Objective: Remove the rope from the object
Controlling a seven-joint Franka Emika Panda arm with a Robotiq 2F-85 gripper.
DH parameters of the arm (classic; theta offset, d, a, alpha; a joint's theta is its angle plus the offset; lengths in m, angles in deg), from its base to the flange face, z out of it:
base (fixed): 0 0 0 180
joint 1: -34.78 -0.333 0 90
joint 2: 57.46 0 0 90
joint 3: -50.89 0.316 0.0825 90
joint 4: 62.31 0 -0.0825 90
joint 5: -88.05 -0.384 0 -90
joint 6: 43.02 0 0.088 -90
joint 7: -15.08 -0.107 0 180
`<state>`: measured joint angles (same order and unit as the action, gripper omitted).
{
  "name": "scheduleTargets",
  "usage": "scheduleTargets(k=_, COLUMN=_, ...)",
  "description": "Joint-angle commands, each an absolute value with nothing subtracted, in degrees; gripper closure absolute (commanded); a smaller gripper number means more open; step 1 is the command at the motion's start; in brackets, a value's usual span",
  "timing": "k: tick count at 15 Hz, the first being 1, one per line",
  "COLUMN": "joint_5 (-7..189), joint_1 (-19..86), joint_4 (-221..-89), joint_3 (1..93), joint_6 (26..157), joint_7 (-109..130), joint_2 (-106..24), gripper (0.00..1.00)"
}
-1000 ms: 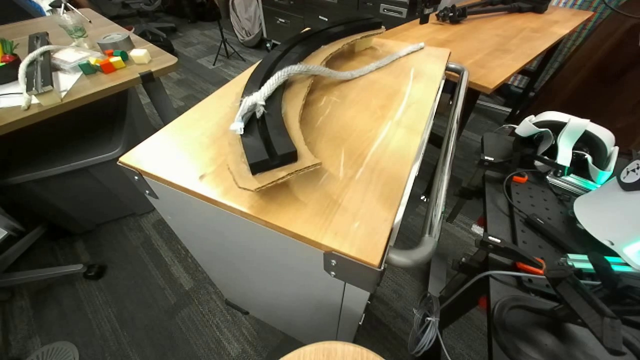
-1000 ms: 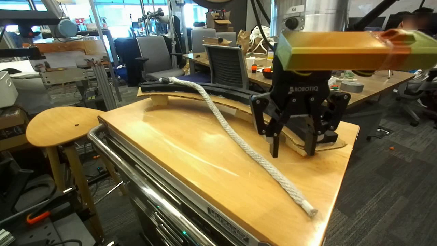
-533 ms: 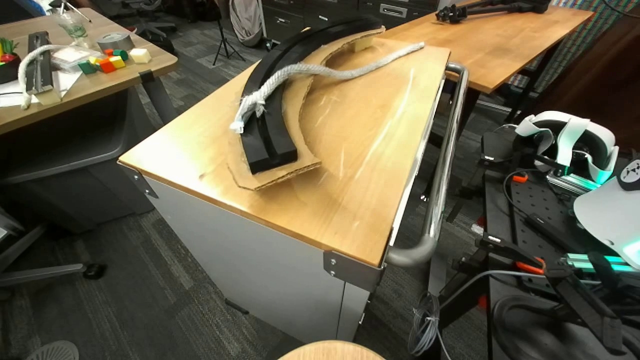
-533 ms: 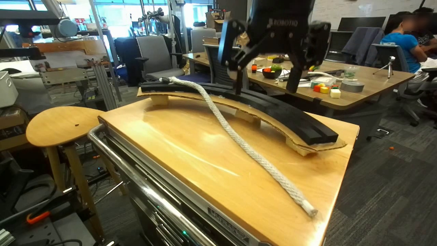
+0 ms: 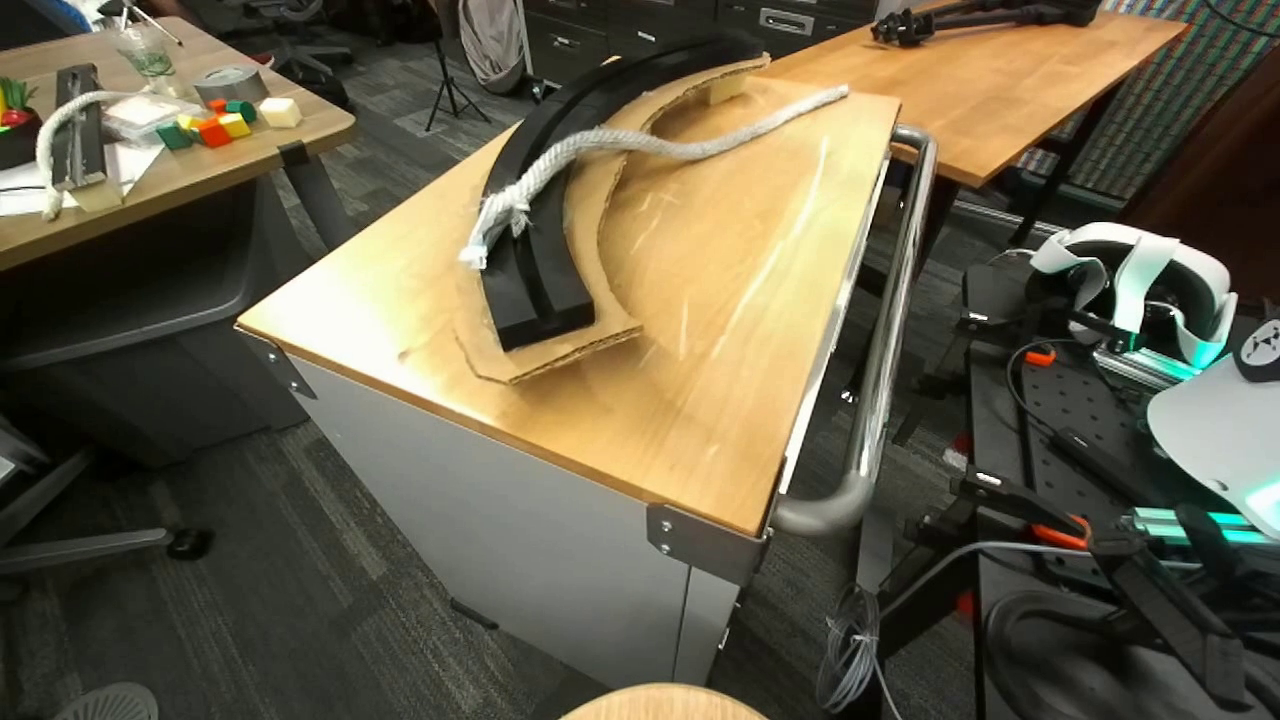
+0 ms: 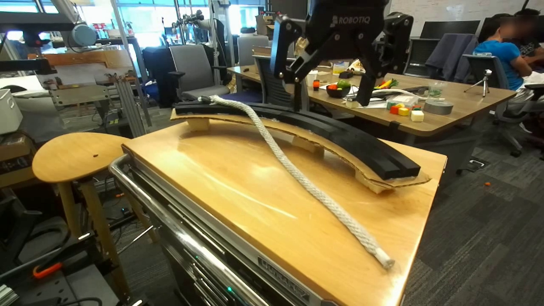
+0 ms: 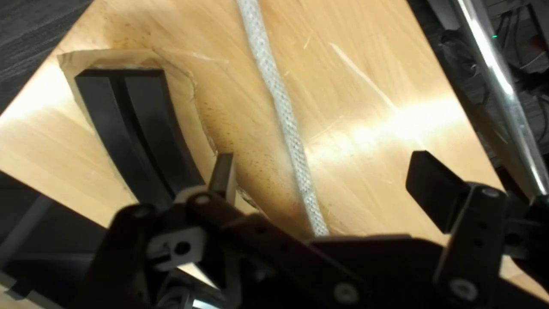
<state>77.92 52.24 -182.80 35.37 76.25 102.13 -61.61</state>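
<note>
Hovering over a wooden tabletop [image 5: 700, 430] with a black gripper [image 6: 330, 104] spread wide at the fingers [image 7: 431, 189]. Looking, in the wrist view, at a thick grey-white rope [image 7: 286, 113] below and between those fingers. Following the rope in both exterior views: from one end draped across a curved black track [image 6: 340, 132], slanting over the wood, to an opposite end resting near a tabletop corner. Showing tan cardboard [image 5: 585, 225] under the track and a metal rail [image 5: 885, 360] along one side.

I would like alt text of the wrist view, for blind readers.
An open, empty black gripper frames a grey-white braided rope crossing a light wooden tabletop. At picture left, a curved black grooved track sits on brown cardboard.
</note>
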Motion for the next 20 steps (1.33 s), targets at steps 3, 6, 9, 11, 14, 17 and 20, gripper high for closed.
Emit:
scheduleTargets(k=3, joint_5=76.13, joint_1=43.89, joint_4=-195.42, joint_3=40.52, joint_6=89.82, joint_7=103.89, joint_2=-71.22, gripper=0.0)
scheduleTargets(k=6, joint_5=75.62, joint_1=37.26, joint_4=-197.86, joint_3=44.64, joint_6=95.46, joint_7=104.12, joint_2=-71.14, gripper=0.0)
scheduleTargets(k=9, joint_5=70.45, joint_1=30.52, joint_4=-196.79, joint_3=46.9, joint_6=104.77, joint_7=107.13, joint_2=-66.67, gripper=0.0)
scheduleTargets(k=11, joint_5=73.09, joint_1=31.05, joint_4=-196.97, joint_3=46.94, joint_6=101.78, joint_7=103.66, joint_2=-67.58, gripper=0.0)
scheduleTargets(k=14, joint_5=72.5, joint_1=30.25, joint_4=-196.93, joint_3=47.39, joint_6=103.6, joint_7=104.2, joint_2=-66.16, gripper=0.0)
scheduleTargets(k=17, joint_5=70.15, joint_1=29.3, joint_4=-195.7, joint_3=47.46, joint_6=103.2, joint_7=106.41, joint_2=-65.08, gripper=0.0)
scheduleTargets(k=20, joint_5=68.88, joint_1=27.77, joint_4=-192.68, joint_3=49.03, joint_6=102.6, joint_7=106.41, joint_2=-62.65, gripper=0.0)
